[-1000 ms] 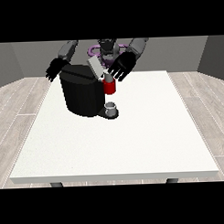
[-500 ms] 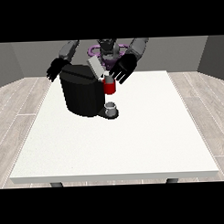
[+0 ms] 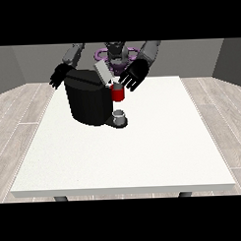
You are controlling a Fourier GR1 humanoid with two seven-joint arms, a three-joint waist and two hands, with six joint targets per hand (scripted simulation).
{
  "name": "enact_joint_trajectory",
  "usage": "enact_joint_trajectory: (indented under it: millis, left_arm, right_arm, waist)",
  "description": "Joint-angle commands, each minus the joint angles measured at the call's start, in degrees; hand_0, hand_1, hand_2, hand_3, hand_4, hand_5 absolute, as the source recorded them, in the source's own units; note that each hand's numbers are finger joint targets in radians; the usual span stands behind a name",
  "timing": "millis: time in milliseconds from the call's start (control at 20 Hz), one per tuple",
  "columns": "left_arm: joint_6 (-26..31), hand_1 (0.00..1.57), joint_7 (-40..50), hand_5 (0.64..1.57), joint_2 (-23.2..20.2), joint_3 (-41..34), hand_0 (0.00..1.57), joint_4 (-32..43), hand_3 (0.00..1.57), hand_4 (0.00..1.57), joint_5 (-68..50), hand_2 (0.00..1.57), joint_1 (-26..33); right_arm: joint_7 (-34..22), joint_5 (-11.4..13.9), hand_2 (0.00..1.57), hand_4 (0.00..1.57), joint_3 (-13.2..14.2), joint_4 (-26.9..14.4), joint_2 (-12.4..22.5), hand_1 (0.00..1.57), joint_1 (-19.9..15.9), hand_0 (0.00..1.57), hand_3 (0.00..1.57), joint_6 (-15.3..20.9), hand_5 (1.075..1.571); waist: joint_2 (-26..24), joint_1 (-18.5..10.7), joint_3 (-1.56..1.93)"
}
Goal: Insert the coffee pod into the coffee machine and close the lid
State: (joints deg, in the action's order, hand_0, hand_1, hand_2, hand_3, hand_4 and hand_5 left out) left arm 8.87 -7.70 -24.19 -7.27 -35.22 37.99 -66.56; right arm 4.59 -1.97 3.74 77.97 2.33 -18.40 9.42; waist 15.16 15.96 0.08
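One large white rectangular table (image 3: 143, 156) fills most of the front view, and the robot stands behind its far edge. On it sits one bulky black coffee machine (image 3: 87, 101), directly below and between the two hands, with its grey lid (image 3: 103, 73) tilted up and open. The hand at the view's right (image 3: 132, 77) hovers just beside the top of the lid, its fingers spread wide and straight, holding nothing. Just below that hand, at the machine's front, is one red cylindrical part (image 3: 118, 93); whether this is the coffee pod or a piece of the machine cannot be told. Lower still, one small grey cup (image 3: 120, 115) stands on the machine's dark round base. The hand at the view's left (image 3: 59, 75) hangs behind the machine's far upper corner, which partly blocks it; its fingers point downward, relaxed, around nothing.
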Motion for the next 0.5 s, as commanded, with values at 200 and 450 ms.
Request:
enact_joint_trajectory:
  millis: [200, 450]
  left_arm:
    - [-0.38, 1.11, -0.29, 1.571, 0.23, 0.74, 1.11, 0.66, 0.98, 0.41, 1.41, 1.15, 0.68]
    - [-2.02, 1.06, -0.37, 1.571, -0.4, 1.22, 1.06, 0.54, 0.96, 0.37, 2.97, 1.12, 1.05]
  right_arm:
    - [-3.53, 0.03, 0.0, 0.44, -0.36, 1.48, 1.21, 0.0, -0.9, 0.0, 0.0, -0.43, 1.571]
    - [0.25, 0.04, 0.0, 0.46, -1.25, 1.2, -0.77, 0.0, 1.47, 0.0, 0.0, -0.28, 1.571]
  waist:
    - [-1.75, 0.45, -0.08]
    - [-0.58, 0.97, -0.07]
